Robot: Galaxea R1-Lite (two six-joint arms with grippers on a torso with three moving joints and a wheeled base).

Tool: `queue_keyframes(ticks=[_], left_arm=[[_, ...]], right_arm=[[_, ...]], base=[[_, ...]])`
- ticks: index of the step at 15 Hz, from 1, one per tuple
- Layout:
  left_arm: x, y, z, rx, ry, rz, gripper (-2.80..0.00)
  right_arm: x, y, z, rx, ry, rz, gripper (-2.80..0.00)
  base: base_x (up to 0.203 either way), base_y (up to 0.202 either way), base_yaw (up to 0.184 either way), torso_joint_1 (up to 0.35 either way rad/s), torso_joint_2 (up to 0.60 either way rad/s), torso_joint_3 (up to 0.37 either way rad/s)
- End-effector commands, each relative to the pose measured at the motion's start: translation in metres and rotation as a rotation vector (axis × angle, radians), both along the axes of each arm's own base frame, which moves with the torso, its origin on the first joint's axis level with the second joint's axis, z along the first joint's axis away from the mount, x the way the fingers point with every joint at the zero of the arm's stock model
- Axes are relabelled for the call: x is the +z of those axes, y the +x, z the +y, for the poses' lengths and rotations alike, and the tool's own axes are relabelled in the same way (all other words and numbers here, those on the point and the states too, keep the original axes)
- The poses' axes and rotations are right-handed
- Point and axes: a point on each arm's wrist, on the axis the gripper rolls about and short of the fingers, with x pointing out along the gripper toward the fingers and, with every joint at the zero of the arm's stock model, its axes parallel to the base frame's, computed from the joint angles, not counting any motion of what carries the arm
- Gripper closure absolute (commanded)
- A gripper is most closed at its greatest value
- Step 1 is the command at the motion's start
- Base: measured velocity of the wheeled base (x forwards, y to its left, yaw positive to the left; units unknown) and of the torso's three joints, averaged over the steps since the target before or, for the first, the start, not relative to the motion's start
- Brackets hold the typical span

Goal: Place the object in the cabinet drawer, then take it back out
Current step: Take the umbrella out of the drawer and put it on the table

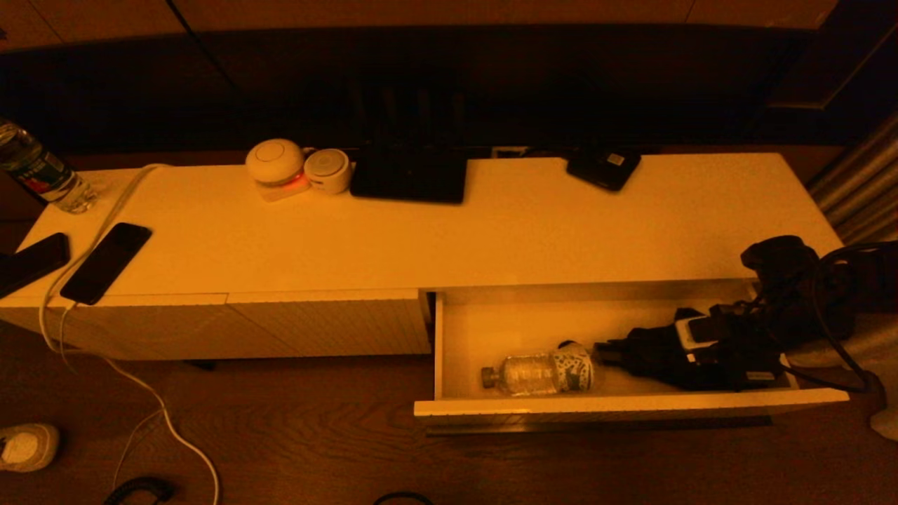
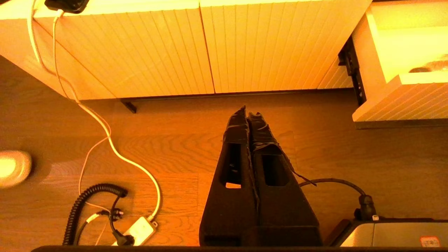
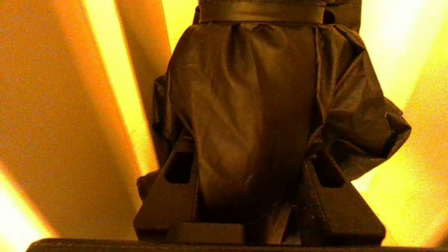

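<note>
Long low white cabinet (image 1: 491, 231) with a smooth flat top and ribbed front panels. Lined up along that top, from the left:

- a clear plastic bottle (image 1: 42, 175), standing at the far corner
- two flat black phones (image 1: 105, 263), side by side near the front edge
- a thin white cable (image 1: 91, 245) beside the phones, hanging down to the wooden floor (image 1: 316, 435)
- two round white gadgets (image 1: 298, 168), touching each other at the back
- a flat black slab (image 1: 409, 179)
- a small black box (image 1: 603, 167)

Down in front of the closed panels, left gripper (image 2: 246, 113) hanging over the floor, fingers (image 2: 234, 140) pressed tight together, holding nothing.

On the right, wide shallow white cabinet drawer (image 1: 631, 405), pulled all the way out, plain white inside. In the drawer, two things:

- a small clear plastic bottle with a spotty label (image 1: 540, 373), lying on its side, cap to the left
- just to its right, a black cloth bundle (image 3: 252, 105), soft, shiny and wrinkled, with a flat strap round one end, lying low in the drawer near the front wall

Right gripper (image 3: 252, 168) reaching into the drawer from the right, fingers (image 3: 175, 196) closed on both sides of the black cloth bundle, gripping it.

Dark cables (image 1: 807, 280) bunched over the drawer's right end.
</note>
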Motion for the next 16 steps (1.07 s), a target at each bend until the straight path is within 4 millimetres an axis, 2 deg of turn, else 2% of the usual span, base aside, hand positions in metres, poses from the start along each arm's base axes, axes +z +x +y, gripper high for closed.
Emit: queue_keyframes(ticks=[1,6,11,16], left_arm=[[0.000,0.000,0.000,0.000,0.000,0.000,0.00],[0.000,0.000,0.000,0.000,0.000,0.000,0.00],[0.000,0.000,0.000,0.000,0.000,0.000,0.00],[0.000,0.000,0.000,0.000,0.000,0.000,0.00]], right_arm=[[0.014,-0.009,0.001,0.011,-0.002,-0.031,0.00],[0.035,-0.028,0.001,0.009,-0.008,-0.082,0.00],[0.063,-0.059,-0.007,-0.020,-0.029,-0.154,0.00],[0.116,-0.105,-0.008,-0.044,-0.058,-0.332,0.00]], base=[[0.000,0.000,0.000,0.000,0.00,0.000],[0.000,0.000,0.000,0.000,0.00,0.000],[0.000,0.000,0.000,0.000,0.00,0.000],[0.000,0.000,0.000,0.000,0.00,0.000]])
